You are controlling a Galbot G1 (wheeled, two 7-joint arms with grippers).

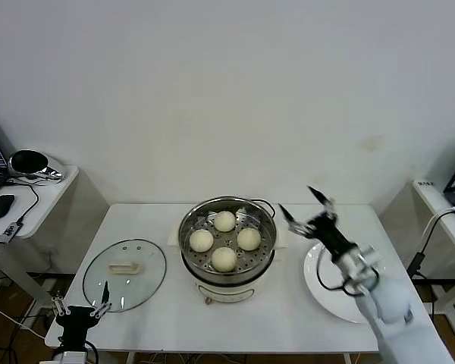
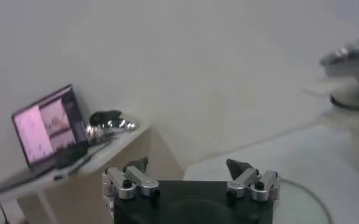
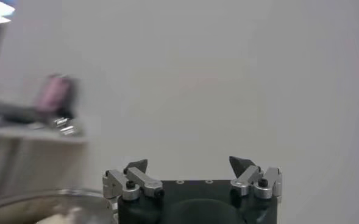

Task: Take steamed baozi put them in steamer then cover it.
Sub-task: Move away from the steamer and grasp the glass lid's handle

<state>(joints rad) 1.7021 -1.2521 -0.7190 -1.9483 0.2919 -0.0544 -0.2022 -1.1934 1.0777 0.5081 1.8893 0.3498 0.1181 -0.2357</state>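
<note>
On the table [image 1: 303, 318], all four buns [image 1: 224, 240] sit on the tray inside the steamer [image 1: 227, 254], so loading looks done; covering is what's left. Lid [image 1: 125, 274] lies flat left of the steamer. My left tool [image 1: 82, 309] hovers at its near edge, spread, empty. Right tool [image 1: 309, 211] is raised above the plate [image 1: 326, 292], spread too. Next: left pinches the lid handle [image 1: 124, 268].

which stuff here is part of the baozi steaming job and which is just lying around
Job: four cream-white round baozi in the shiny steel steamer pot; clear glass lid with cream handle on the table.
Lying about: flat white plate; black computer mouse on the side desk.
</note>
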